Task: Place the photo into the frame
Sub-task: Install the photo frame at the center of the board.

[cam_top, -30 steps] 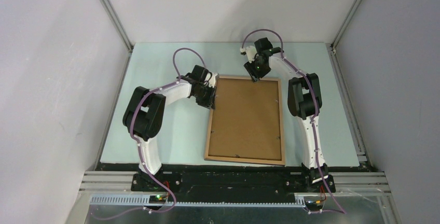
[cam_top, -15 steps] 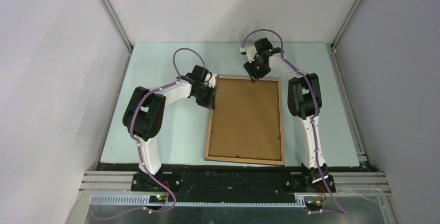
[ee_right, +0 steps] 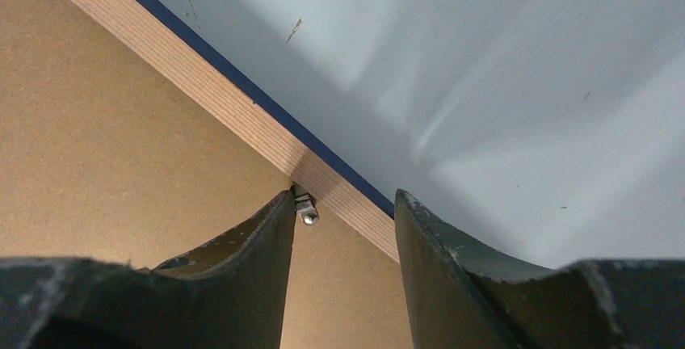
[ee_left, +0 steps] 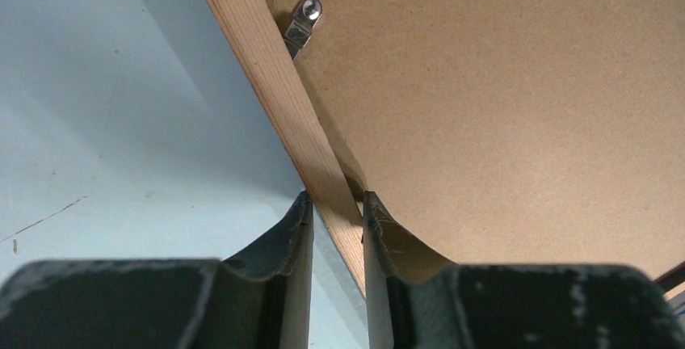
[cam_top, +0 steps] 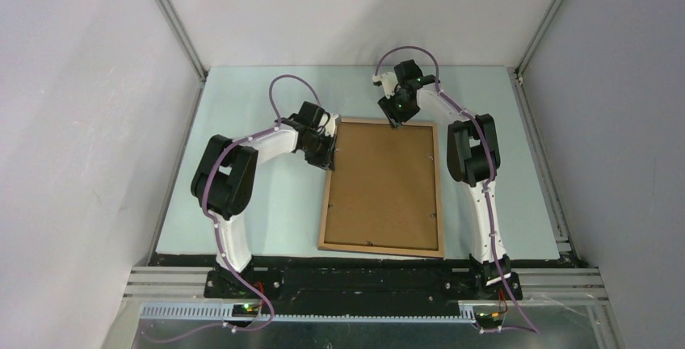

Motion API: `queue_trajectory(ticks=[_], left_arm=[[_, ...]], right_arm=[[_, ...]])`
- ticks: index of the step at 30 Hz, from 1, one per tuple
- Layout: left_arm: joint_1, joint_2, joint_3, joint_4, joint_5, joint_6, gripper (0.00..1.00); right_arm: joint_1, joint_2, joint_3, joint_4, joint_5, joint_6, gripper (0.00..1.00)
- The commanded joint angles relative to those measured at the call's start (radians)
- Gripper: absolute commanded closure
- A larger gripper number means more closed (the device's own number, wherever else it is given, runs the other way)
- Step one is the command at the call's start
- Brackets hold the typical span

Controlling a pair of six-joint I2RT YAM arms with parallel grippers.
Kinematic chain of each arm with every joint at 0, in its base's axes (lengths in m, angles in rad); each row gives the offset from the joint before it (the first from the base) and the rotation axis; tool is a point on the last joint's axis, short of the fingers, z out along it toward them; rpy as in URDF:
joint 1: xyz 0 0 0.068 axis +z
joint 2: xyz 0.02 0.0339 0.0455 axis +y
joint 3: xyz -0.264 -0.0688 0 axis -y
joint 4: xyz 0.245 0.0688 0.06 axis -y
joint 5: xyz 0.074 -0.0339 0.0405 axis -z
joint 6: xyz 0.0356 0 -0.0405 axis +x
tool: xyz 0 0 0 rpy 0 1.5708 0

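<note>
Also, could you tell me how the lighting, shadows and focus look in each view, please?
Top external: soft, even light, no glare on the frame, barely any shadows. Left wrist: wood grain sharp, a dim shadow on the table beside the frame. Right wrist: broad diagonal shadow bands across the table; the right gripper looks dark.

left jaws pinch the frame (ee_left: 271,82) border; metal clip (ee_left: 301,24) beyond.
</note>
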Motion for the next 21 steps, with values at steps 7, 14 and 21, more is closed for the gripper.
queue_trajectory(ticks=[7, 14, 21], left_arm=[[-0.012, -0.050, -0.013, -0.047, 0.054, 0.046, 1.00], [-0.011, -0.051, -0.012, -0.046, 0.055, 0.046, 1.00], [-0.011, -0.050, -0.011, -0.046, 0.046, 0.041, 1.00]], right_arm=[[0.008, 0.017, 0.001, 0.014, 0.028, 0.003, 0.57], [0.005, 0.011, 0.003, 0.006, 0.028, 0.000, 0.61], [-0.003, 0.003, 0.004, 0.005, 0.031, 0.004, 0.64]])
